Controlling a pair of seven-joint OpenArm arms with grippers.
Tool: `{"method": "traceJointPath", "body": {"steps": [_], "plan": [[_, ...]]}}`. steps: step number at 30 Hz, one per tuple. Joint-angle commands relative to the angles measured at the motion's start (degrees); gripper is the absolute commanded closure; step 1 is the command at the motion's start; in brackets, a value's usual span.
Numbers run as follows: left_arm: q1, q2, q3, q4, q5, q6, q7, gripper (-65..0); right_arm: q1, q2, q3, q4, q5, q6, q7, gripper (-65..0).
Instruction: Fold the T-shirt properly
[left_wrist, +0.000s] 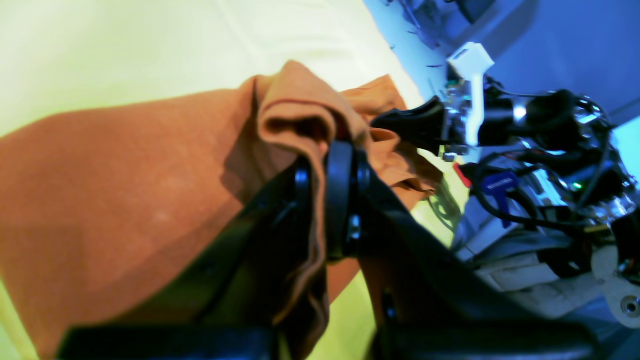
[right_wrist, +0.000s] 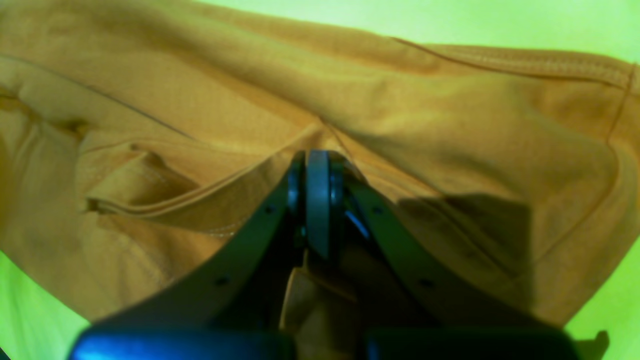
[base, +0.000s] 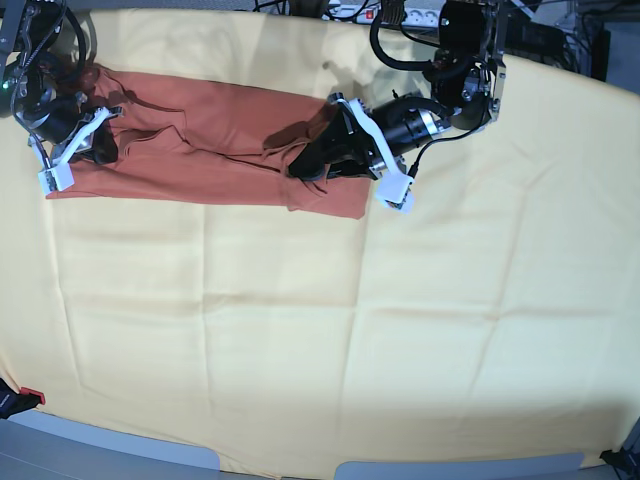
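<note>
Both arms are black — the left hand (base: 305, 160) and right hand (base: 100, 148) each have dark tapered fingers with small screws, a white bracket beside the wrist, and black cables looping back along silver-ringed joints.

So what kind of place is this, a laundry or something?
More likely a robotics lab: a table under a pale yellow cloth, cables and a power strip behind it, and two arms pinching a rust T-shirt.
</note>
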Motion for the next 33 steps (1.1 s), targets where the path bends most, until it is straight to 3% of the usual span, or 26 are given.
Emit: {"method": "traceJointPath", "body": {"steps": [1, 3, 5, 7, 9, 12, 15, 16, 18, 20, 23, 27, 33], "plan": [[-0.5, 0.1, 0.3, 1.0, -1.5, -0.8, -2.1, 0.0, 0.0, 0.8, 0.2, 0.4, 0.2, 1.8, -0.7, 0.0], [-0.5, 0.1, 0.9, 1.0, -1.7, -0.8, -2.3, -3.2, 0.0, 0.8, 0.2, 0.4, 0.2, 1.8, -0.7, 0.0], [-0.5, 0.1, 1.3, 1.0, -2.7, -1.0, -2.1, -16.8, 0.0, 0.8, 0.2, 0.4, 0.2, 1.8, -0.7, 0.0], [-0.5, 0.1, 1.2, 1.0, -4.2, -3.8, -1.6, -31.1, 0.0, 0.8, 0.2, 0.4, 0.2, 1.8, -0.7, 0.0], [-0.7, 0.1, 1.4, 0.2, -0.3, -6.8, -3.7, -37.7, 0.0, 0.8, 0.2, 0.4, 0.6, 1.8, -0.7, 0.0], [-1.2, 0.1, 1.8, -0.3, -2.5, -3.8, -1.9, -37.7, 0.0, 0.8, 0.2, 0.4, 2.2, 1.8, -0.9, 0.0], [-1.2, 0.2, 1.8, -0.3, -3.6, -3.8, -2.4, -36.4, 0.2, 1.0, 0.2, 0.4, 2.9, 1.8, -1.1, 0.0], [-1.2, 0.3, 1.6, -0.3, -2.5, -3.8, -4.1, -33.1, 0.2, 1.0, 0.2, 0.4, 3.0, 1.8, -1.1, 0.0], [-1.2, 0.3, 0.4, -0.3, 0.0, -3.8, -7.2, -19.9, 0.2, 1.0, 0.2, 0.4, 2.9, 1.8, -1.1, 0.0], [-1.3, 0.3, -1.6, -0.3, 2.1, -3.7, -8.1, 0.0, 0.2, 1.0, 0.2, 0.4, 3.0, 1.8, -1.0, 0.0], [-1.3, 0.2, -4.0, -0.3, 4.7, -3.4, -8.0, 0.0, 0.3, 1.0, 0.2, 0.4, 3.0, 1.8, -0.6, 0.0], [-1.3, 0.2, -4.2, -0.4, 10.1, 0.2, -8.0, 0.0, 2.3, 1.0, 0.2, 0.4, 3.0, 1.8, -0.6, -0.2], [-1.3, -0.4, -1.5, -3.9, 18.3, 0.2, -8.1, 0.0, 6.3, 1.0, 0.2, 0.4, 3.0, 1.8, -0.6, -10.0]]}}
